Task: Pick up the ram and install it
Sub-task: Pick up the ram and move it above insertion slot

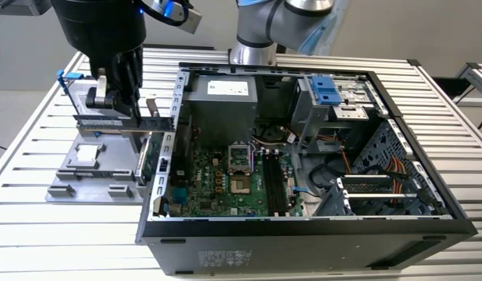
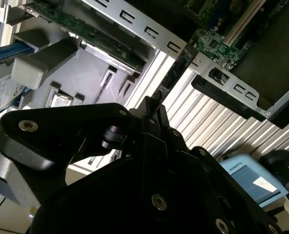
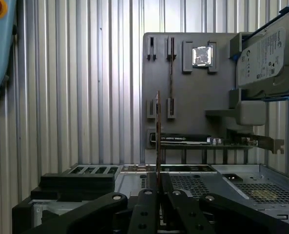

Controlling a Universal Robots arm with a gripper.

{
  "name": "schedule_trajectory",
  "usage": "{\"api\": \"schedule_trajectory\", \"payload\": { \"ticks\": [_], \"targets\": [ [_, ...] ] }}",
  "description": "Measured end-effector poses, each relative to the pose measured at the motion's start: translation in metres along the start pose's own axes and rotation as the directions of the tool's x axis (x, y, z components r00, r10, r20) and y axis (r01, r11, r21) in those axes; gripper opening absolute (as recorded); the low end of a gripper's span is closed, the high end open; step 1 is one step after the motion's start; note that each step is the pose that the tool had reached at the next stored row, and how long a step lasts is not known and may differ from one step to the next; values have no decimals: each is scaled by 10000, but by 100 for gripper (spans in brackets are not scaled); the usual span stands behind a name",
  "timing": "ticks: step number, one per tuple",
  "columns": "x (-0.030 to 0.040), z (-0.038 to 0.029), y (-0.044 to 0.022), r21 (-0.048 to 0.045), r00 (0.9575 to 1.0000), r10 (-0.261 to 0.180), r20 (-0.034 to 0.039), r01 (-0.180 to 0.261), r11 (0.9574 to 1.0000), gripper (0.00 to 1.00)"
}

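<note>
Closest to the wrist cameras is the gripper (image 3: 157, 179), and its black fingers (image 3: 146, 202) stand narrow, pressed from both sides on the ram (image 3: 157, 131). In the first wrist view the ram is seen from its thin edge, as a fine line that goes straight out from between the fingertips. In the second wrist view it appears as a dark, slim stick that reaches from the fingertips toward the metal wall of the computer case (image 1: 303, 229). In the exterior view the ram lies level under the gripper and sticks out on both sides of the fingers. It hangs above the grey fixture plate (image 1: 81, 178), on the exterior view's left of the case. Its end on the exterior view's right comes very near to the case wall, and I cannot tell if it touches. On the fixture plate rest a small square processor (image 3: 202, 55), a green circuit card (image 3: 183, 140) on the side toward the case, and a silver hard drive (image 3: 266, 53) in a blue bracket. The case lies open on a table of metal slats (image 1: 38, 234), with its motherboard (image 1: 217, 184) facing up. The long memory slots (image 1: 274, 181) are beside the processor socket (image 1: 239, 159), well apart from the ram.
</note>
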State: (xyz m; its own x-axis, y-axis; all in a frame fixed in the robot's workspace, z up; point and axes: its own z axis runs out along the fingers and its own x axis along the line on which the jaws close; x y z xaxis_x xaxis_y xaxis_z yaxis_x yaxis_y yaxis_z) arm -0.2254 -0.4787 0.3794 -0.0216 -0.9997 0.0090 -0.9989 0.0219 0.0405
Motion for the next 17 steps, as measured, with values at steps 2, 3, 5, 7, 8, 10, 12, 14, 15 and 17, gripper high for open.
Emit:
{"api": "schedule_trajectory", "payload": {
  "ticks": [2, 3, 5, 7, 8, 10, 12, 14, 15, 17],
  "targets": [
    [-1, -2, -28, -1, 10000, 0, 0, 0, 10000, 0],
    [-1, -3, -42, -1, 10000, 0, 0, 0, 10000, 0],
    [-2, -5, -71, -3, 10000, 0, -1, 0, 10000, 0],
    [-2, -7, -98, -4, 10000, 0, -1, 0, 10000, 0],
    [-2, -7, -112, -4, 10000, 0, -1, 0, 10000, 0],
    [-3, -9, -139, -5, 10000, 0, -1, 0, 10000, 0],
    [-4, -11, -167, -5, 10000, 0, -1, 0, 10000, 0],
    [-4, -13, -194, -6, 10000, 0, -1, 0, 10000, 0],
    [-4, -13, -208, -6, 10000, 0, -1, 0, 10000, 0],
    [-5, -15, -234, -6, 10000, 0, -1, 0, 10000, 0]
  ]
}}
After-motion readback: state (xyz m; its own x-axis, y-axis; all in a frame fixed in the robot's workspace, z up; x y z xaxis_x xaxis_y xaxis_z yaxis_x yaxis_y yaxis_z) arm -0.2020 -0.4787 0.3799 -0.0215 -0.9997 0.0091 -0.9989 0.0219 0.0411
